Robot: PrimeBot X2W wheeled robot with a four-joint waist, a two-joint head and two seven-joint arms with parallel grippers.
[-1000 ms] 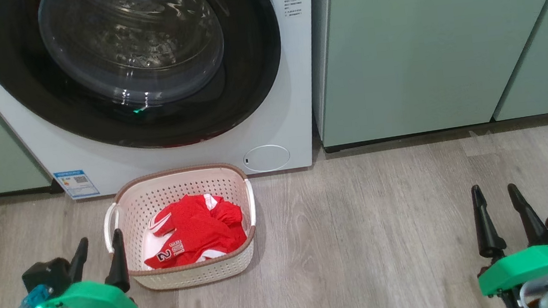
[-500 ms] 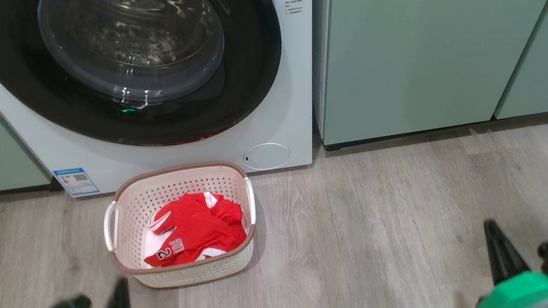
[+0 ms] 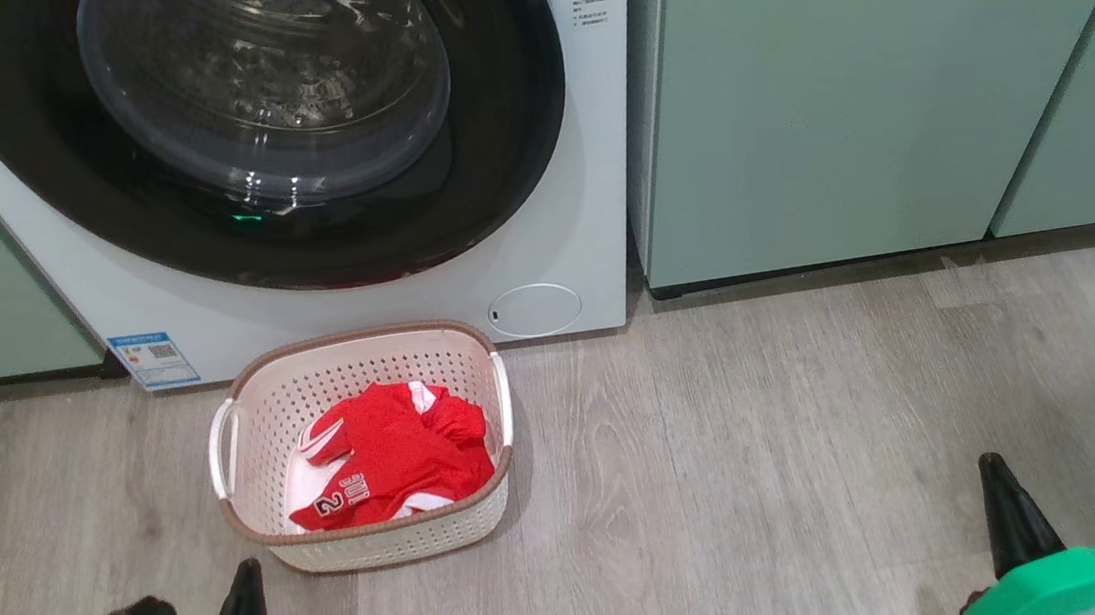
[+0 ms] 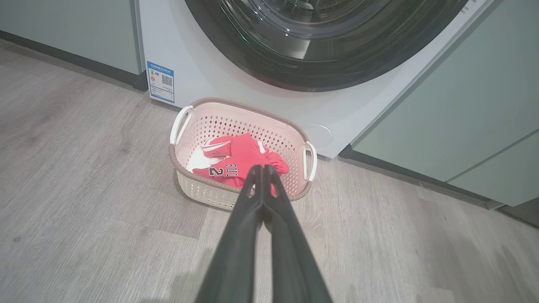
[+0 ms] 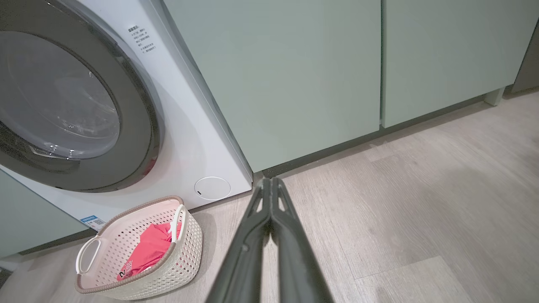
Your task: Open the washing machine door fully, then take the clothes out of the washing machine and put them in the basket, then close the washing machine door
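Left gripper [image 4: 262,169]: long dark fingers pressed together, empty, over grey wood-look floor [image 3: 772,447] | right gripper [image 5: 270,182]: fingers pressed together, empty | bright red jersey clothes [image 3: 391,453]: crumpled inside oval cream perforated basket [image 3: 360,338] | basket: on floor, just before big white washing machine [image 3: 598,202] | round black-rimmed washing machine door [image 3: 512,150]: closed.

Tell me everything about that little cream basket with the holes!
The small oval cream plastic basket has sides full of little holes, a brown woven-look rim and a white loop handle at each end. It stands upright on the grey wood-look floor, close in front of the big white washing machine. A crumpled bright red jersey with white trim lies inside it.
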